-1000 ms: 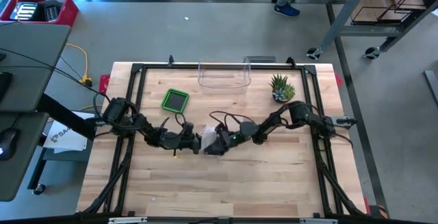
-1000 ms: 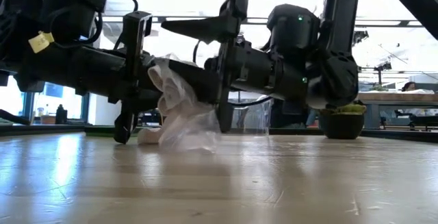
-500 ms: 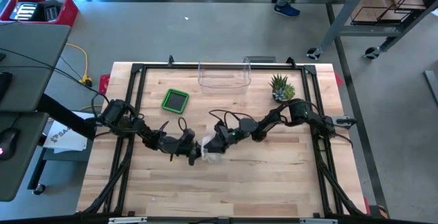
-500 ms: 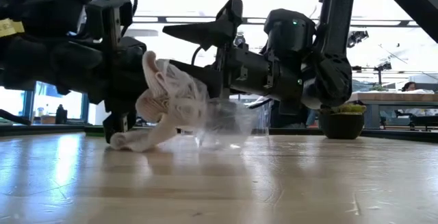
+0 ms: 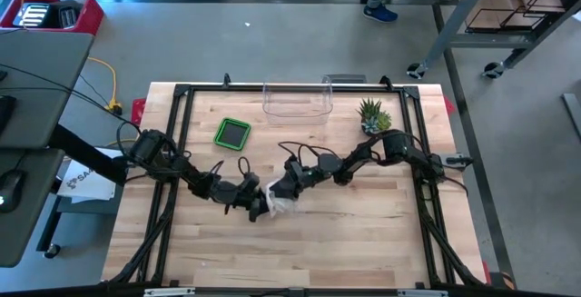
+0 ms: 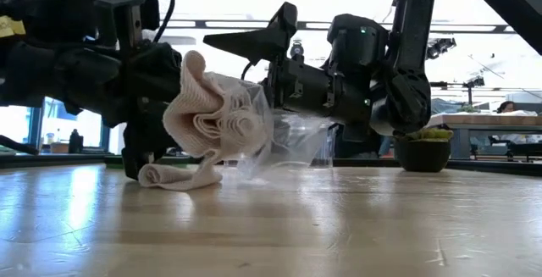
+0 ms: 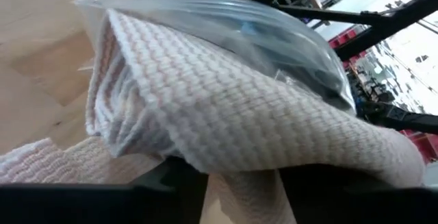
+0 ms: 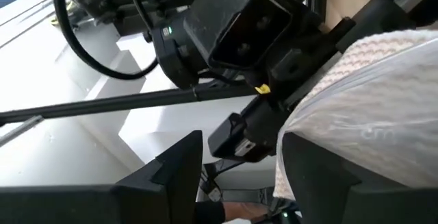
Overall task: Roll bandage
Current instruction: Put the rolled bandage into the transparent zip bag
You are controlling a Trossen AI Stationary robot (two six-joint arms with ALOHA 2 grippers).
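Since a moment ago the bandage (image 6: 212, 120) has bunched up higher between the arms; the left gripper (image 5: 259, 205), jaws now parting, must re-grip for another turn, while the right gripper (image 5: 278, 191) sits part open against the plastic bag (image 6: 292, 137).

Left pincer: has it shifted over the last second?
Yes. In the high view the left pincer sits farther from the green container, nearer the table's front edge.

Bright even overhead light, blown-out windows backlighting the low view; arms silhouetted, wrist close-ups soft

green tray (image 5: 232, 133) | clear bin (image 5: 297, 100) | potted plant (image 5: 373, 115)
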